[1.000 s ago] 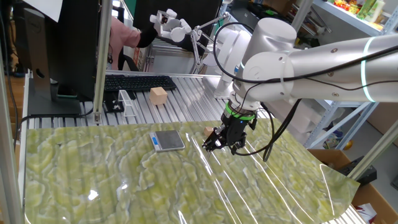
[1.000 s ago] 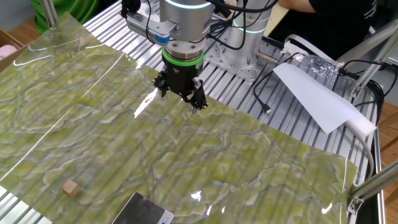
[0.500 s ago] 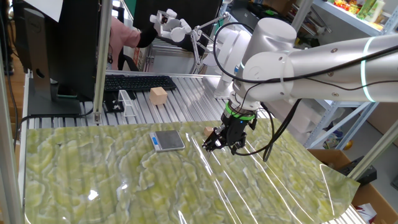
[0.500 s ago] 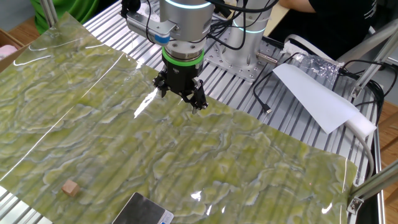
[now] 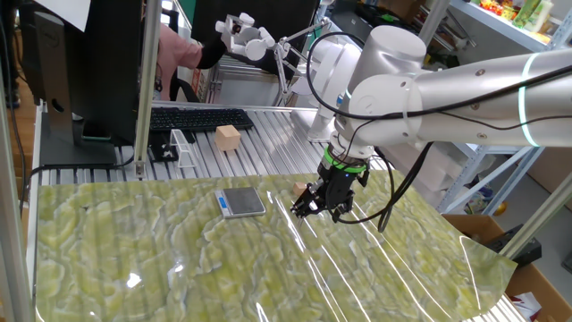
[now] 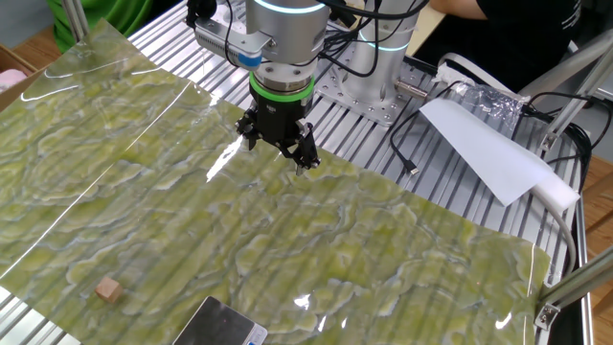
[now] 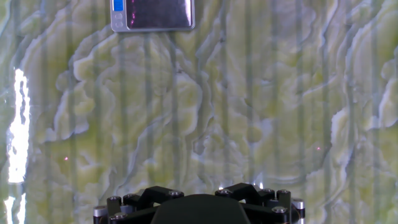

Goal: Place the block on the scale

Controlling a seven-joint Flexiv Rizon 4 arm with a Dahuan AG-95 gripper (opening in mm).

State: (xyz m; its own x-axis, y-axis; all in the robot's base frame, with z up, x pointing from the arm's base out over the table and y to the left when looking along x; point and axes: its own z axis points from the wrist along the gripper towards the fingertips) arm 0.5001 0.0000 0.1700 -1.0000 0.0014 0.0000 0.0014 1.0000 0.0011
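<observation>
No change vs the earlier frames: arm, claw, block and scale all sit exactly where they were.

Desk first: ribbed aluminium slats, covered w/ a glossy green-yellow marbled sheet, wavy veins, glare streaks across it. Arm is smooth white/grey casing w/ a lit green ring above the wrist, black cables looping off it.

Claw hangs over the sheet near its back edge, black w/ bolt heads showing in the hand view; in the other fixed view the fingers look spread apart, nothing between them.

Scale: flat square, brushed silver-grey metal top, blue strip on one side; lies flat on the sheet. In the hand view it's at the top edge, blue display on its left end. The other fixed view catches only its corner at the bottom.

Pale wooden block sits back on the bare slats by the keyboard.

Block: tiny light-brown wooden cube, on the sheet, beside the scale but not touching, well apart from the claw. In one fixed view it peeks out just left of the claw.
</observation>
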